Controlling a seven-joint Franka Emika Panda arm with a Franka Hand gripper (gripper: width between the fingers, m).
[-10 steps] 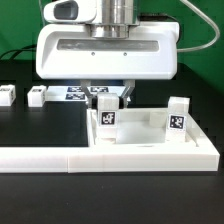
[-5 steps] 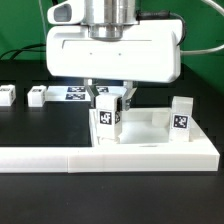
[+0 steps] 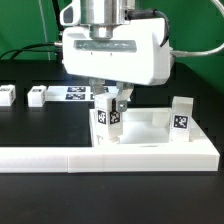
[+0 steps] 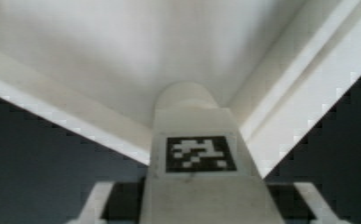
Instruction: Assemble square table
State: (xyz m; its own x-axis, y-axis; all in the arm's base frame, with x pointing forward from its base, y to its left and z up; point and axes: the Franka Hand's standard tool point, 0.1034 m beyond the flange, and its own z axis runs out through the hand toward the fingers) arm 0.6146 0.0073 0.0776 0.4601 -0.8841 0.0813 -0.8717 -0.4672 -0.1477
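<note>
The square table slab (image 3: 150, 128) is white with a raised rim and lies against the barrier. My gripper (image 3: 109, 103) is over its corner on the exterior view's left. It is shut on a white tagged leg (image 3: 108, 117) that stands upright in that corner. In the wrist view the leg (image 4: 202, 140) runs down between my fingers (image 4: 109, 200) toward the slab's rim (image 4: 88, 70). A second leg (image 3: 179, 115) stands on the slab's right corner. Two more legs (image 3: 7, 95) (image 3: 37, 95) lie on the black table at the far left.
The long white L-shaped barrier (image 3: 70, 157) runs along the front, and the slab rests against it. The marker board (image 3: 76, 93) lies flat behind my gripper. A green backdrop is at the back.
My wrist has turned about its vertical axis over the corner, so its body looks narrower. The leg has turned with it and now shows two tagged faces. Slab and its second leg have shifted slightly right; the far-left legs are still.
</note>
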